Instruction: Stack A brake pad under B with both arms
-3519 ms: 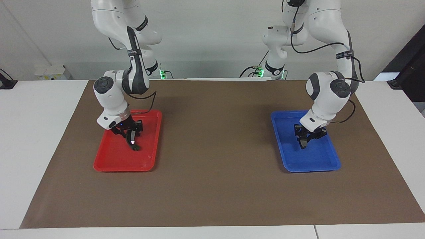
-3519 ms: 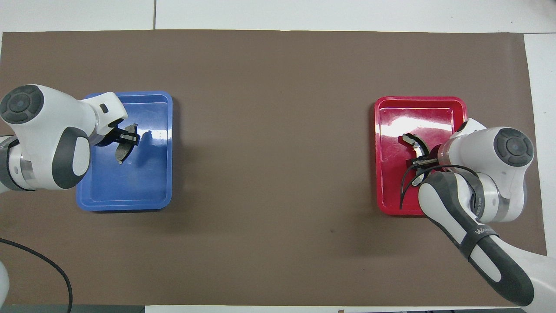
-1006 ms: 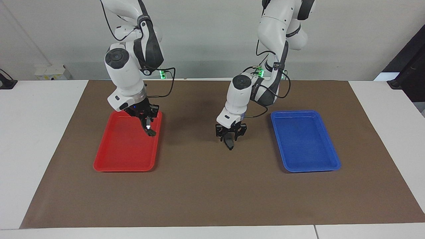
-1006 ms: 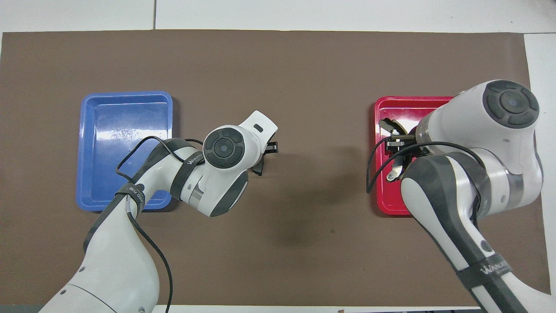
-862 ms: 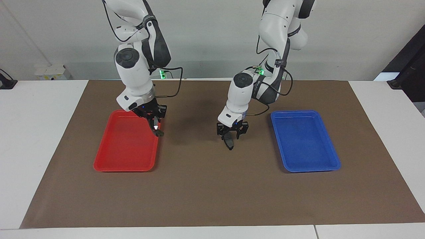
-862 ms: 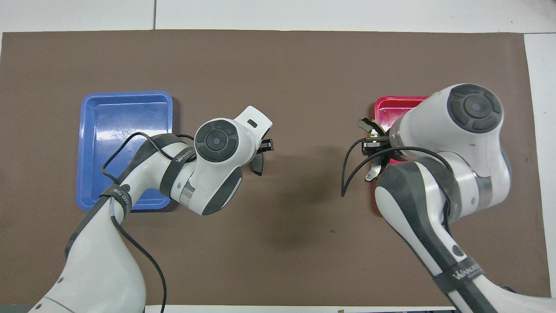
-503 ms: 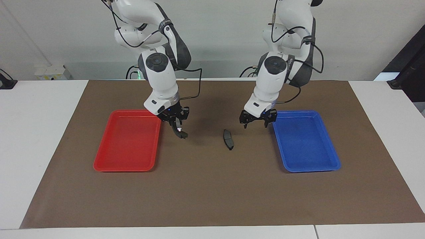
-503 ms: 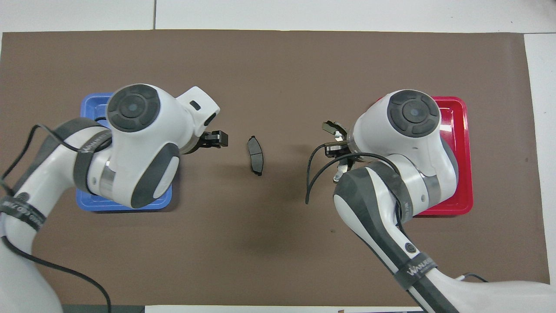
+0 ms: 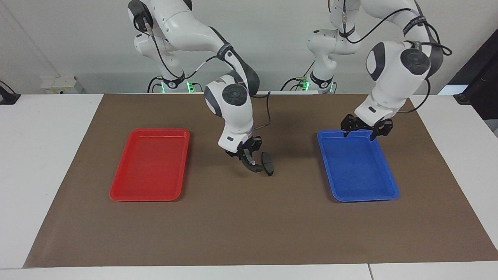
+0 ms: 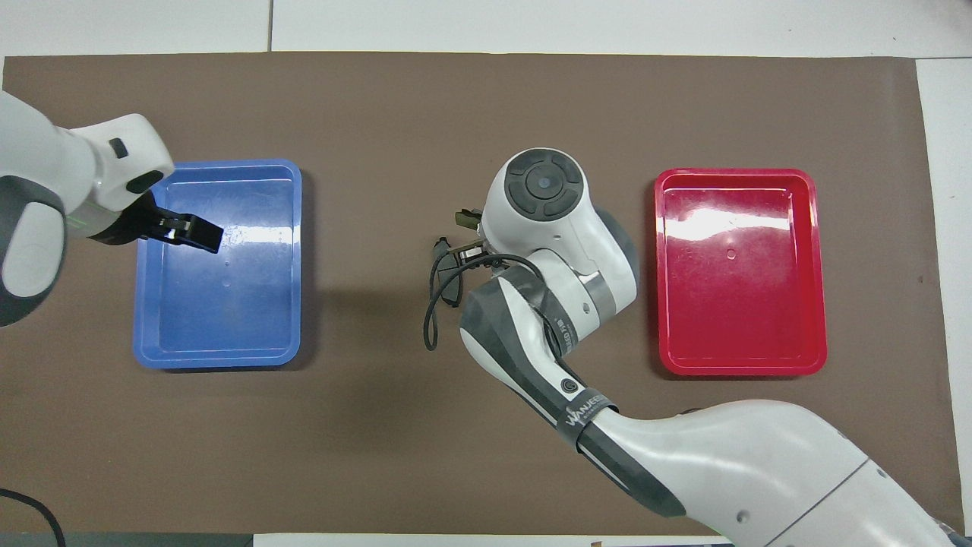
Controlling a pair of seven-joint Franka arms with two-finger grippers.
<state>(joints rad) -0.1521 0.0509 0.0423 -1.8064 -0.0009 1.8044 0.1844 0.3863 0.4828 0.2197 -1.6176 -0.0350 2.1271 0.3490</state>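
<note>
My right hand [image 9: 248, 154] is down low at the middle of the brown mat [image 9: 249, 225], clamped on B [image 9: 250, 163], the long black crescent. B hangs slanting from my fingers, its whitish-pink spot showing near its lower end. That lower end is just beside the pad [image 9: 267, 163], the short dark grey piece that lies flat on the mat between the two trays. I cannot tell whether B touches the pad or only hangs close by it. In the overhead view my right wrist covers most of B; most of the pad [image 10: 443, 267] shows at the wrist's edge.

My left hand [image 9: 366, 129] is up in the air over the blue tray [image 9: 383, 192], fingers spread wide and holding nothing. The overhead view shows it [image 10: 184, 231] over the same tray [image 10: 220, 357].

The red tray [image 9: 116, 192] sits toward my right arm's end of the tabletop, with nothing in it.
</note>
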